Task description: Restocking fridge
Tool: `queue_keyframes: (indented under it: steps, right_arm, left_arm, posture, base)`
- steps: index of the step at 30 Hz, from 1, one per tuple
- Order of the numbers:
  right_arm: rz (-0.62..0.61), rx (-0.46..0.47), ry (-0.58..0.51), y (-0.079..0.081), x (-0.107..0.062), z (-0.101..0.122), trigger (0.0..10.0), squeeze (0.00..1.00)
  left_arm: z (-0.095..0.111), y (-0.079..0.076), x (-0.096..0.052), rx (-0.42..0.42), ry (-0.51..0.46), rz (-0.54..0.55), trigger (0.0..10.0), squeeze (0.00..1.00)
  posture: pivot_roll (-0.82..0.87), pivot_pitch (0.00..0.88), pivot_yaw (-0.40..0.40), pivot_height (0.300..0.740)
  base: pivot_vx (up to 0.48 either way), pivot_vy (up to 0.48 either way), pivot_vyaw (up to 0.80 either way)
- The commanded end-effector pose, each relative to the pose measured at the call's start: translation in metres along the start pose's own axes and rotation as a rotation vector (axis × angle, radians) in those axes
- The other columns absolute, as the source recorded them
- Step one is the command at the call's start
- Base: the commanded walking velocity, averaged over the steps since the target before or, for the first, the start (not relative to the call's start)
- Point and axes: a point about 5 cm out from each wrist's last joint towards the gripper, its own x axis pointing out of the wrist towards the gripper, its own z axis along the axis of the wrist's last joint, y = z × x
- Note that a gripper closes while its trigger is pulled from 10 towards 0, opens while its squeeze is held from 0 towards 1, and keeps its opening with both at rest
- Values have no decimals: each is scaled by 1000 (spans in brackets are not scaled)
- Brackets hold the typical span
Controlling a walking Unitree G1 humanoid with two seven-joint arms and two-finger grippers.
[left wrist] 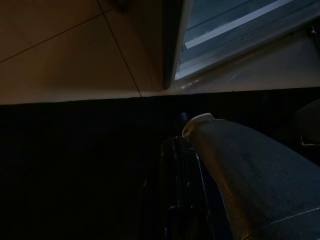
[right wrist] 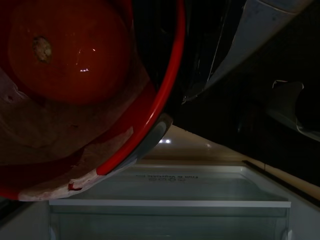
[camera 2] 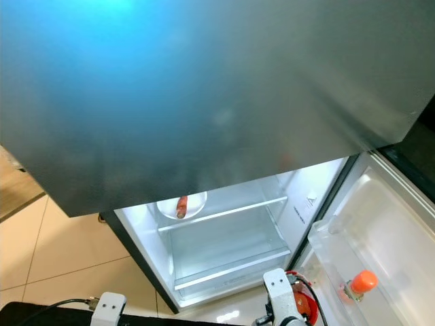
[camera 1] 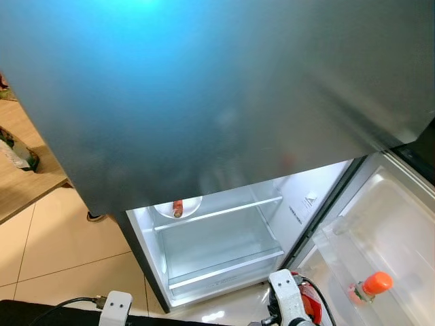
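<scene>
**Red bowl held low before the open fridge**

Nearest the camera, a red bowl (right wrist: 100, 125) with an orange fruit (right wrist: 70, 50) in it is carried at the right gripper (camera 1: 306, 302); whether its fingers are pinching the rim cannot be told. The left gripper (left wrist: 185, 200) is held low over a dark surface, and its finger state cannot be told either. Beyond, the lower fridge compartment (camera 1: 217, 251) is seen lit, with a glass shelf (camera 1: 217, 214) on which a white plate (camera 1: 178, 206) holding a sausage-like item is set. In the open door's bin (camera 1: 353, 265), an orange-capped bottle (camera 1: 370, 285) is standing. Above, a closed grey upper door (camera 1: 217, 88) is seen. A tilt of the bowl on the way in is judged the main risk: the fruit could roll out, or the rim could be knocked against the shelf edge.
</scene>
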Motion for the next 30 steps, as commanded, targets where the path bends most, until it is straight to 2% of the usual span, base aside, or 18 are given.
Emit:
queue_keyframes:
  steps: [1,7,10,13,17,30]
  right_arm:
    - [-5,3,-1,0,1,1,10000,0]
    - [-3,2,-1,1,1,2,10000,0]
    - [-1,0,1,1,1,2,10000,0]
    - [1,-2,1,1,1,2,10000,0]
    - [3,-6,4,1,1,2,10000,0]
    - [4,-8,13,1,1,0,10000,0]
  left_arm:
    - [-7,2,-3,-4,32,5,10000,0]
    - [-7,2,-3,-3,35,-6,10000,0]
    - [-6,-1,-2,27,40,-35,10000,0]
    - [-4,-8,0,130,52,-97,10000,0]
    - [0,-14,2,194,38,-150,10000,0]
    - [-3,-17,1,158,32,-162,10000,0]
  posture:
    - [-109,104,7,740]
    - [-107,106,4,740]
    - [-107,110,2,740]
    - [-108,113,-4,740]
    - [-108,114,-6,740]
    - [-100,117,-10,740]
  base:
    - [0,0,0]
    - [0,0,0]
    - [0,0,0]
    - [0,0,0]
    - [0,0,0]
    - [0,0,0]
